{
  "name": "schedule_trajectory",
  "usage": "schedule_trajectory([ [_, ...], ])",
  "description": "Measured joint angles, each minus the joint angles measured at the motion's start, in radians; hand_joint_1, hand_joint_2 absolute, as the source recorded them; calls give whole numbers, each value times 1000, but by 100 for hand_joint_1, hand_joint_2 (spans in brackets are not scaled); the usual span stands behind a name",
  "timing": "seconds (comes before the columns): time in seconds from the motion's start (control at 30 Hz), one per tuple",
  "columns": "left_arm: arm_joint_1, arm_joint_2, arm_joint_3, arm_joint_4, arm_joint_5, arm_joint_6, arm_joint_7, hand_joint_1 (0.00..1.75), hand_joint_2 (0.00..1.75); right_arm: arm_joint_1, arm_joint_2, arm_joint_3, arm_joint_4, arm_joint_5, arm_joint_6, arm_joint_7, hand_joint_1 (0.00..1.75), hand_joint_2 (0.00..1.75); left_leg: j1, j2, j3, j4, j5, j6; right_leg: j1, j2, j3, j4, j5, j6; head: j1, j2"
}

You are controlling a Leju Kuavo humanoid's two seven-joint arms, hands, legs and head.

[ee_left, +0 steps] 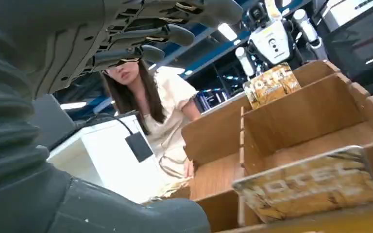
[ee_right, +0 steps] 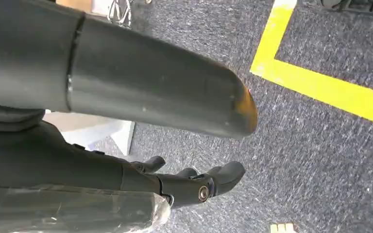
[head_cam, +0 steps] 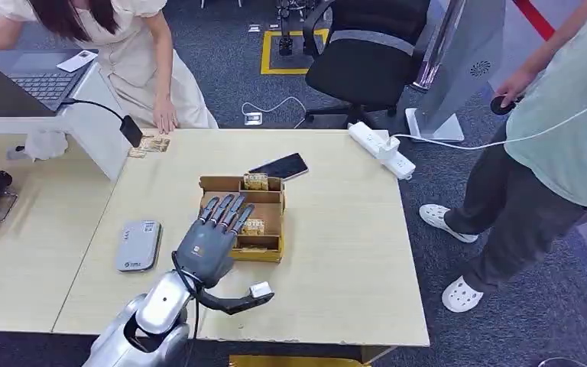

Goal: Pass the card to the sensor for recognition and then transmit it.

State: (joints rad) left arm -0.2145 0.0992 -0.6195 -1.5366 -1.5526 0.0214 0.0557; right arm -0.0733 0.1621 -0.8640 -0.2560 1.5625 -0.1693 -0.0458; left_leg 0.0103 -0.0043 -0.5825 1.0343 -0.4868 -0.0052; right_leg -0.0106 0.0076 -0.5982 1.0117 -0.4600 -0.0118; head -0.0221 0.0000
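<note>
**Left hand poised over card box, nothing yet picked**

The wooden table [head_cam: 336, 252] is seen from the head view, with two people by it: one sitting at the far left corner, one standing at the right edge holding a black round object. A divided cardboard box [head_cam: 267, 200] sits near the table's middle, probably placed there so the cards stand on edge and can be pinched from above.

The left hand [head_cam: 212, 233] is held above the box's left side, fingers extended and spread, thumb swung out to the side; nothing is gripped. In the left wrist view the fingers [ee_left: 170, 34] are seen clear of the cardboard.

The right hand [ee_right: 189, 182] hangs over grey carpet, fingers loosely curled, nothing in them (whether fully closed cannot be told).

A grey card reader [head_cam: 137, 245], judged to be the sensor, lies flat to the left of the box, within the left arm's reach.

Gold cards stand in two compartments: the near card [head_cam: 254, 226] just beside the fingertips, the far card [head_cam: 256, 181] by a black phone [head_cam: 279, 166]. The near card is judged the likely target.
</note>
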Motion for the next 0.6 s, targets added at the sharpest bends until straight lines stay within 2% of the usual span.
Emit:
schedule_trajectory([
  [0.2, 9, -24, 6, 3, -6, -1, -14, 0, 175, -1, 1, -5, 0, 1, 0, -5, 0, 0, 1, 0, 0, 0, 0, 0, 1, 0, 0, 0, 0, 0, 0, 0],
  [0.6, 17, -36, 19, 9, -7, -1, -15, 0, 175, 0, 2, -5, 0, 2, 1, -5, 0, 0, 1, 0, 0, 0, 0, 0, 1, 0, 0, 0, 0, 0, 0, 0],
])
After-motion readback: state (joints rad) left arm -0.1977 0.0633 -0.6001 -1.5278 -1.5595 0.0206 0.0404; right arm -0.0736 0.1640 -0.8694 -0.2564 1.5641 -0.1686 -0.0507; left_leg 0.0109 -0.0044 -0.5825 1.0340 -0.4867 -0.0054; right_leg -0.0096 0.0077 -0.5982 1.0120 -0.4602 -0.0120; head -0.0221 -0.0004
